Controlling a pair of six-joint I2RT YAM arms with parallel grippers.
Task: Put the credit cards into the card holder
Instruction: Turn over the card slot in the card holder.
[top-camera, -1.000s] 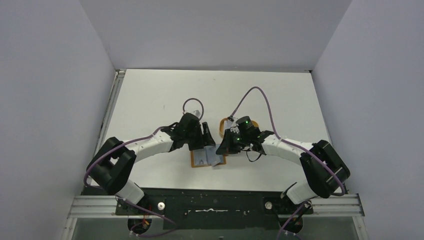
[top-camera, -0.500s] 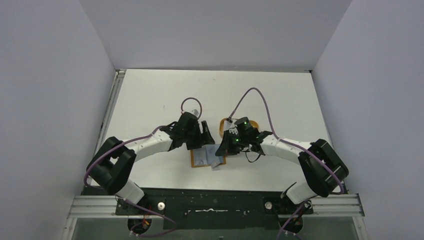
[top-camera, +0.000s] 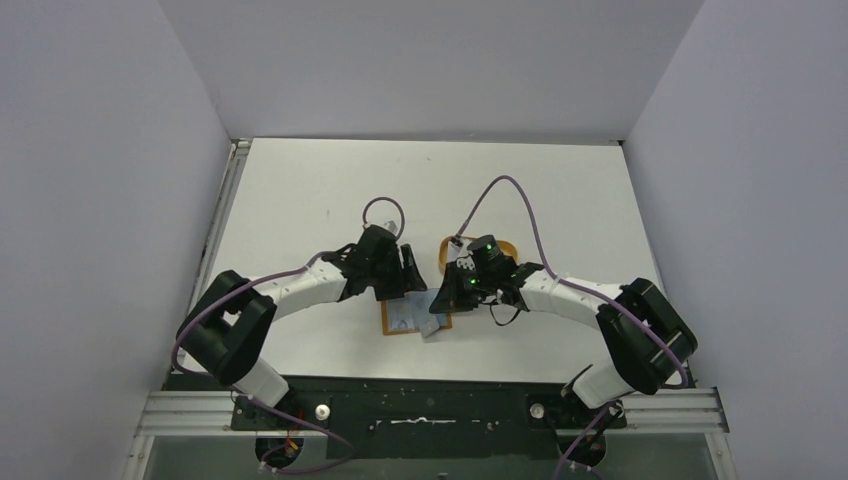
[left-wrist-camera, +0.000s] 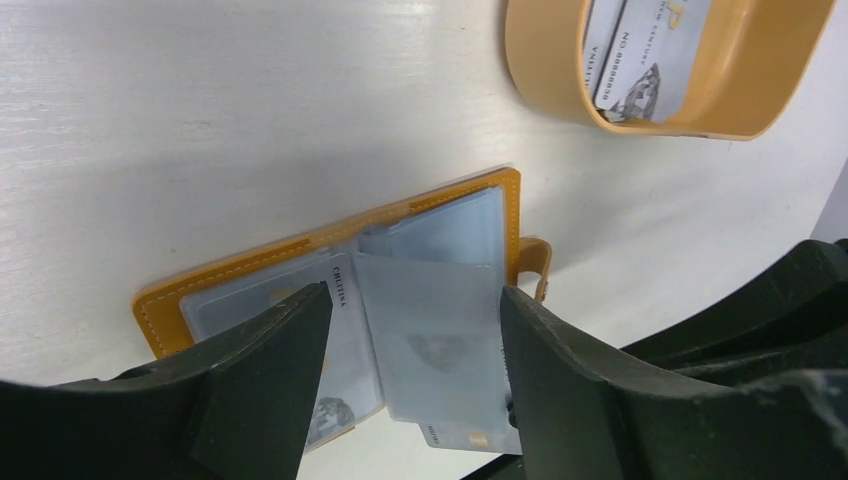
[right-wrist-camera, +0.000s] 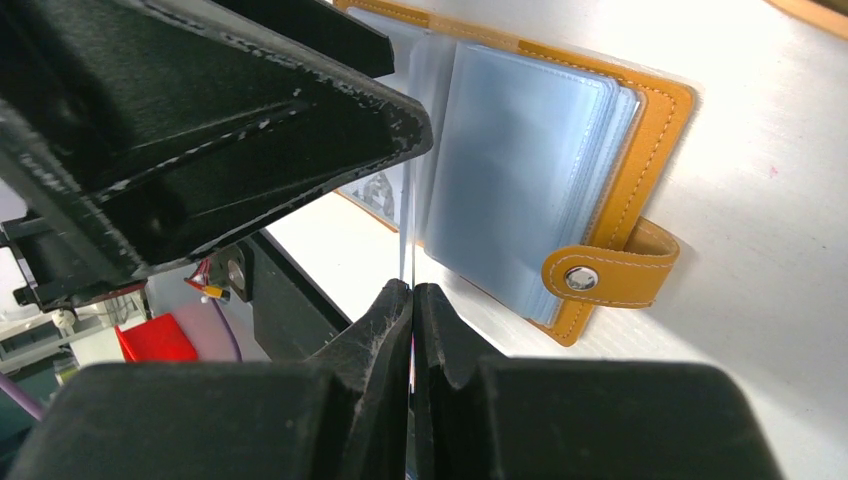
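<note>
Card holder (right-wrist-camera: 655, 140) lying open on the counter (left-wrist-camera: 200, 100), near middle. Left claw (left-wrist-camera: 410, 340) open above its clear pockets (left-wrist-camera: 440, 230), gripping nothing. Right claw (right-wrist-camera: 410, 295) pinched shut on thin credit card (left-wrist-camera: 455, 436) at holder's near edge.

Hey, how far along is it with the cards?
Done: a first card sits in a sleeve of the open card holder. In hand: the right hand pinches a second card at the sleeves; the left hand hangs open over the holder. Left: more cards in the tray.
</note>
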